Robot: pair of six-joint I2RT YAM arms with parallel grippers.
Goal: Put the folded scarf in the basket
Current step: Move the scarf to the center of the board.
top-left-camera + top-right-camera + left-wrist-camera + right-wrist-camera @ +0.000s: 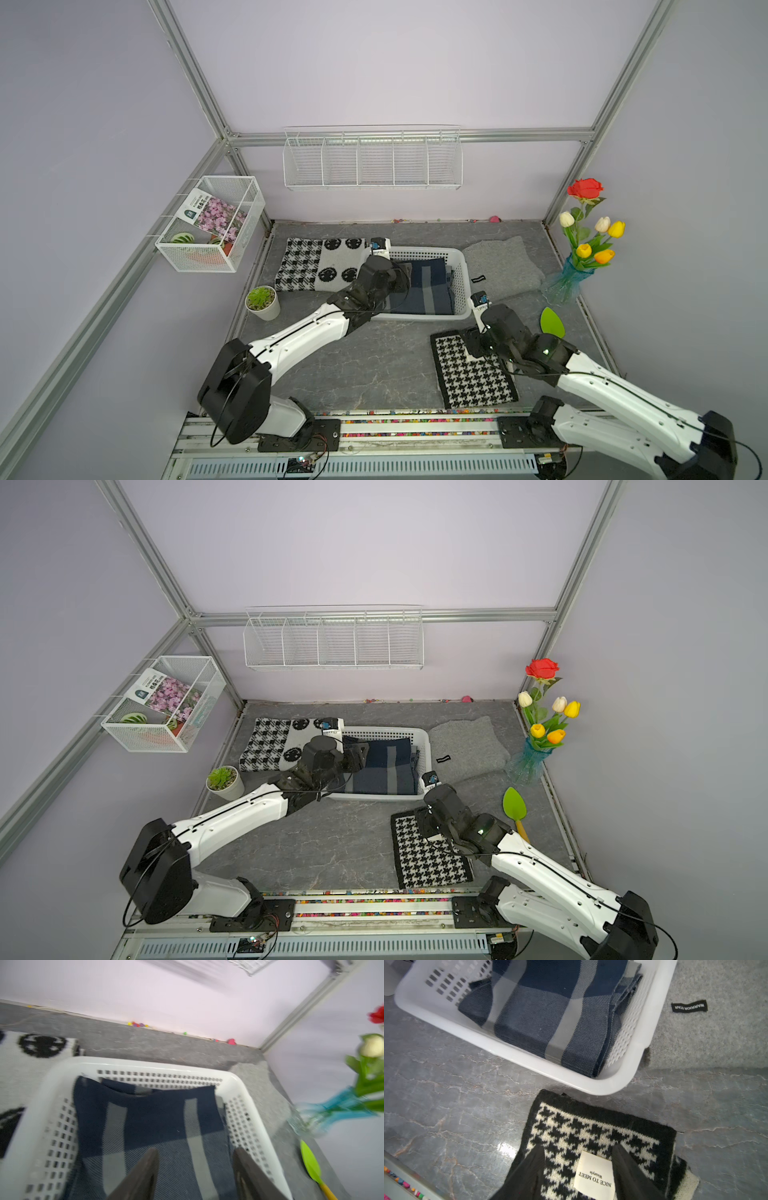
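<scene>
**While two robot arms reach in, a folded scarf (424, 286) lies in the basket (419, 317)**

Where the grey marbled table (374, 365) fills the middle of both top views, the navy-and-grey checked scarf lies flat inside the white perforated basket, covering most of its floor. Above the scarf's left part hovers the left gripper (196, 1151), jaws apart with nothing between them. To the lower right of the basket, the right gripper (578, 1147) hangs over a folded houndstooth scarf (473, 374). Its jaws stand apart on either side of a cream label (595, 1174); whether they touch the knit I cannot tell.

Just left of the basket lies a black-and-white patterned knit (320, 266), and just right of it a grey cloth (503, 266). A potted succulent (262, 301) stands at the table's left edge. At the right edge stands a blue vase (567, 280) of flowers, with a green spatula (552, 322) below it. A wire-mesh box (212, 224) hangs at the left and a wire rack (372, 160) on the back wall.
</scene>
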